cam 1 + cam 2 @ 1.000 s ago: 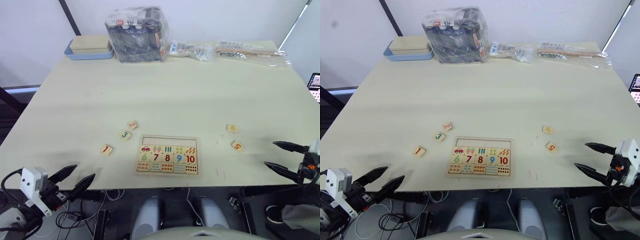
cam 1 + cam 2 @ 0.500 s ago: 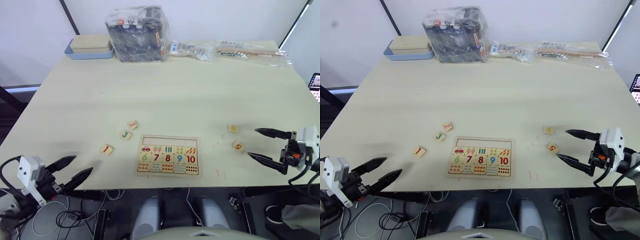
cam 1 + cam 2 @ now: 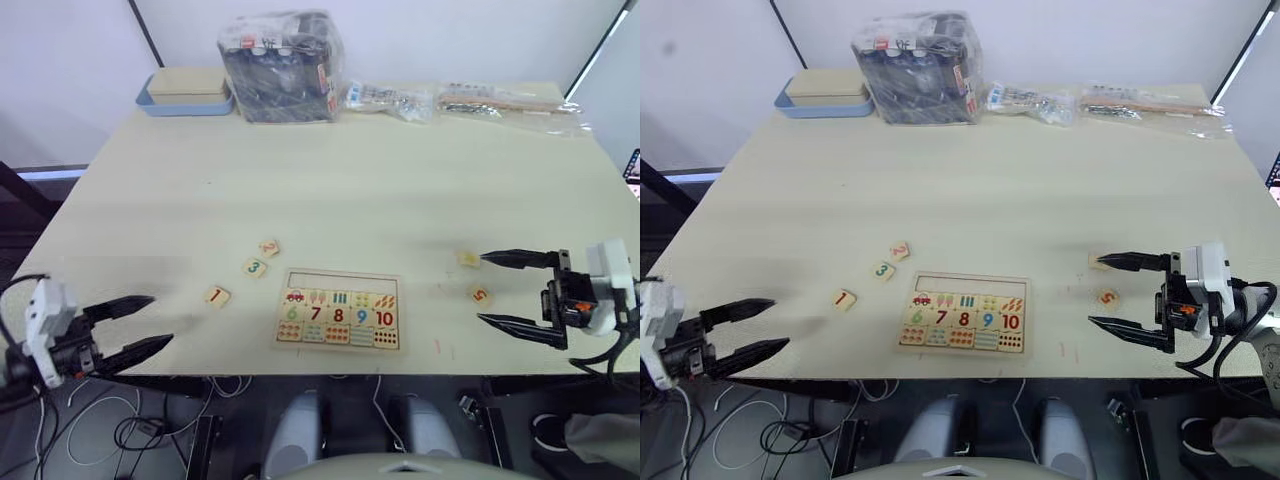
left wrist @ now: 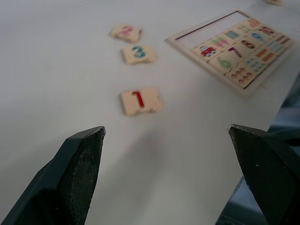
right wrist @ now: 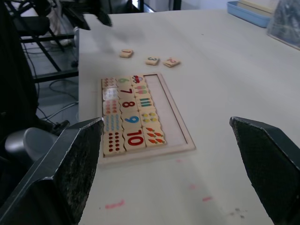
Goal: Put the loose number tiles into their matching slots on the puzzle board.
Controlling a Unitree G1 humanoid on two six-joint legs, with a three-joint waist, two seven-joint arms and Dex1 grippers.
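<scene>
At the near edge of the table, to the right of the puzzle board, the right gripper hovers with its two black fingers spread wide and nothing between them; tile 5 lies on the tabletop in the gap between those fingers, untouched, and tile 4 sits just beside the farther fingertip; well to the left of the board, over the tabletop near its front edge, the left gripper hangs with its fingers likewise parted and empty, pointing toward tile 1.

The board lies flat near the front edge, its top row an open strip, the printed squares 6 to 10 below it with small picture squares above and beneath; tile 3 and tile 2 rest left of the board's far corner, close together and apart from tile 1.

The tabletop is pale, matte and mostly bare, with a few faint red marks right of the board; along the far edge, well beyond the board, stand a blue tray holding a beige block, a dark box wrapped in clear plastic, and two flat clear packets; behind them rises a plain white wall crossed by dark slanted bars; under the near edge, cables trail over a dark floor.
</scene>
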